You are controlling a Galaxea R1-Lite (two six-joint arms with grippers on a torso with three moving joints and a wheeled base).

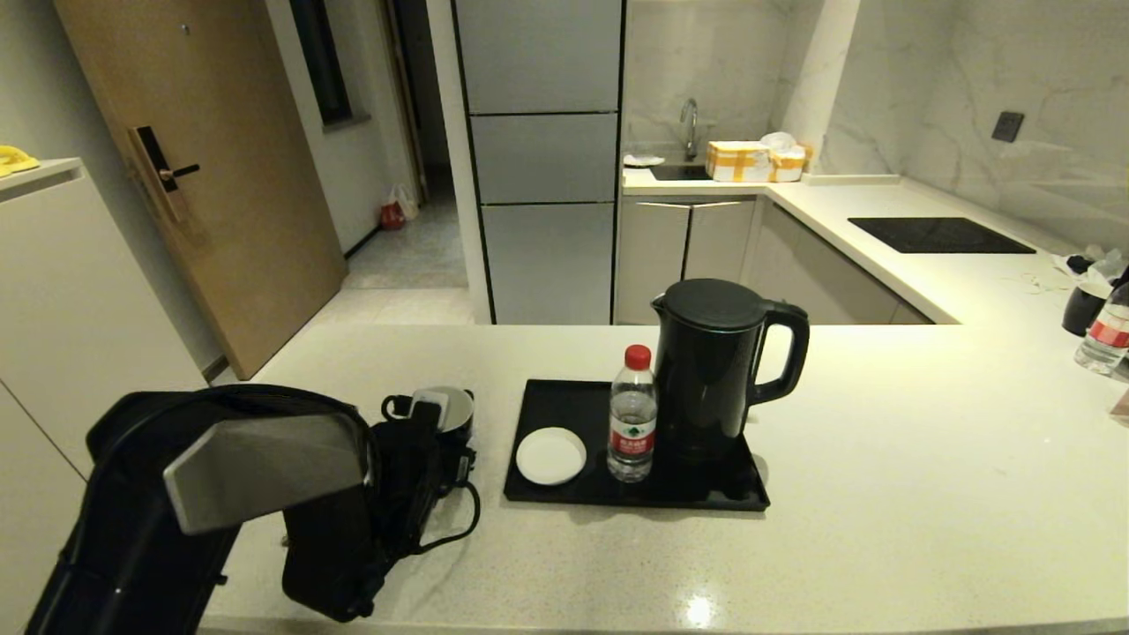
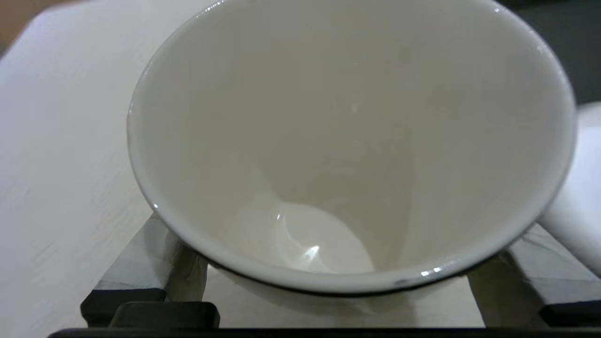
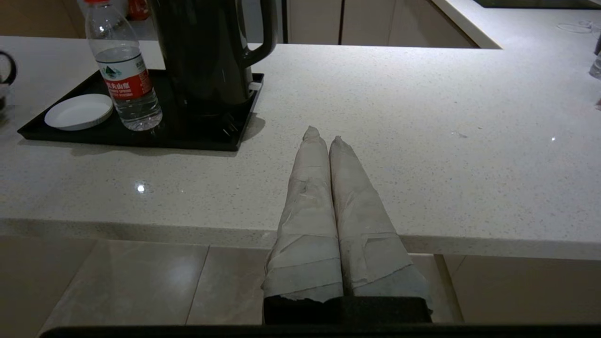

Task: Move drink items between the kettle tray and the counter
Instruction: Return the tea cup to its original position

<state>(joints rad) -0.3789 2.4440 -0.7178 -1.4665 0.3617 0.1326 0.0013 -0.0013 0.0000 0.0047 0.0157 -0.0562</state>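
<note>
The black mug with a white inside [image 1: 452, 404] is held above the counter [image 1: 882, 459] just left of the kettle tray [image 1: 564, 397]. My left gripper [image 1: 432, 437] is round it; its taped fingers [image 2: 181, 272] press on both sides of the mug [image 2: 347, 141] below the rim. On the tray stand the tall black kettle [image 1: 710, 370] and the red-capped water bottle [image 1: 632, 414], beside a white saucer [image 1: 551, 456]. My right gripper [image 3: 324, 136] hangs shut and empty at the counter's front edge, right of the tray [image 3: 197, 134], kettle [image 3: 206, 51] and bottle [image 3: 124, 70].
A second bottle [image 1: 1107, 335] and a dark cup [image 1: 1083, 309] sit at the far right of the counter. A black cooktop [image 1: 939, 235] lies on the back right counter. My left arm [image 1: 220, 494] covers the counter's front left corner.
</note>
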